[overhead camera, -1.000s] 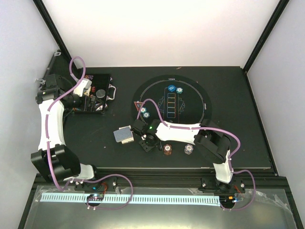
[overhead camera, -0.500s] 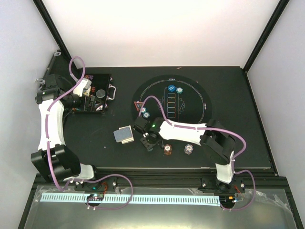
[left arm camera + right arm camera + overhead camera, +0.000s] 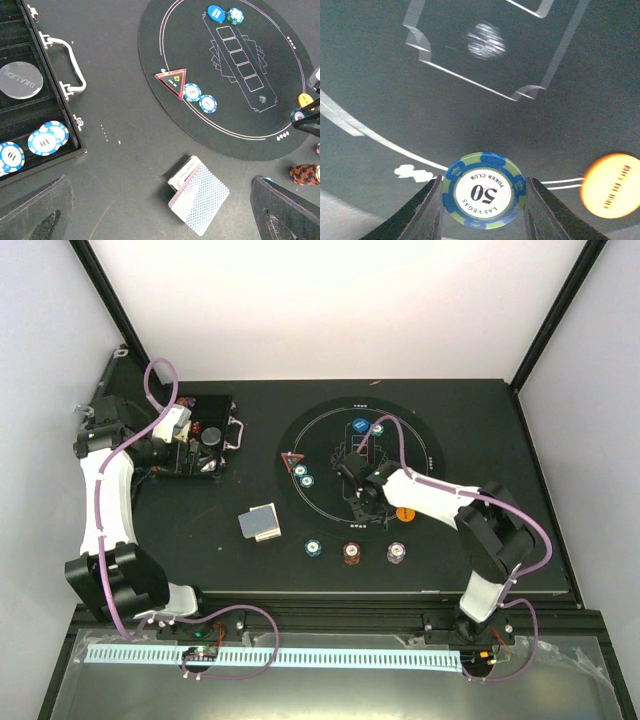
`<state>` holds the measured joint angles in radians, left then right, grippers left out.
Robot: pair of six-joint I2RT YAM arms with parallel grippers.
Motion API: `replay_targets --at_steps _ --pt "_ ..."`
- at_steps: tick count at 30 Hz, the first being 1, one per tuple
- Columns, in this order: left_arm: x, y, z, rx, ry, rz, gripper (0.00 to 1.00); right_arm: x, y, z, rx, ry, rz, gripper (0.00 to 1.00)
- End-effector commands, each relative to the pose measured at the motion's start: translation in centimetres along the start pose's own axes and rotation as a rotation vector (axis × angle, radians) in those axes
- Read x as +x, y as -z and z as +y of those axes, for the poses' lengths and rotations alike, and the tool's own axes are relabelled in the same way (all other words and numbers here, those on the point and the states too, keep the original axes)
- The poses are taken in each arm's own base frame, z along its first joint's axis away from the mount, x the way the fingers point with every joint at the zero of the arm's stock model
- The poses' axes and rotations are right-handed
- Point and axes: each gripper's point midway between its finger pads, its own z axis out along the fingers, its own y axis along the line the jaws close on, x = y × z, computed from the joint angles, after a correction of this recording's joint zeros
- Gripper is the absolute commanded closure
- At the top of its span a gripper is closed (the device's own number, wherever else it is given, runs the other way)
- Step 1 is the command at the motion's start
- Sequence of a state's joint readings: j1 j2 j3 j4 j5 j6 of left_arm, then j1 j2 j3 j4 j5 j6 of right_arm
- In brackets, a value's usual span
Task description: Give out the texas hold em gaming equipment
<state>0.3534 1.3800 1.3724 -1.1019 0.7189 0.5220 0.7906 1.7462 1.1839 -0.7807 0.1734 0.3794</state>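
Midpoint, seemingly: pinches 50 chip between right fingers above mat, lower centre of wrist view; spreads left fingers wide, empty; leaves deck undealt, chips in case.

Dark matte tabletop, carrying little. Far left: open black case, metal handle turned toward the middle. Centre and right: big round black mat with white printed lines. Near the mat's near-left edge: small stack of cards, grey-blue back up. Just off the mat's near edge, in a row and apart: teal chip, red-brown chip stack, white chip.
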Motion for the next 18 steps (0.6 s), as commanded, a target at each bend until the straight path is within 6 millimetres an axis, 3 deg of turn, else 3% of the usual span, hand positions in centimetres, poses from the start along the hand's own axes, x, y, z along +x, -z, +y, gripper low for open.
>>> replay_targets --at_steps 1,5,18 --pt "-1.5 1.8 -1.0 -0.005 -0.049 -0.05 0.01 0.2 -1.3 -3.8 0.062 -0.07 -0.003 0.97" --pt "-1.7 1.9 -1.0 -0.008 -0.054 -0.053 0.01 0.5 -2.7 -5.4 0.077 -0.113 0.015 0.97" --pt "-1.7 1.9 -0.9 -0.007 -0.053 -0.05 0.01 -0.7 -4.7 -7.3 0.106 -0.162 0.02 0.97"
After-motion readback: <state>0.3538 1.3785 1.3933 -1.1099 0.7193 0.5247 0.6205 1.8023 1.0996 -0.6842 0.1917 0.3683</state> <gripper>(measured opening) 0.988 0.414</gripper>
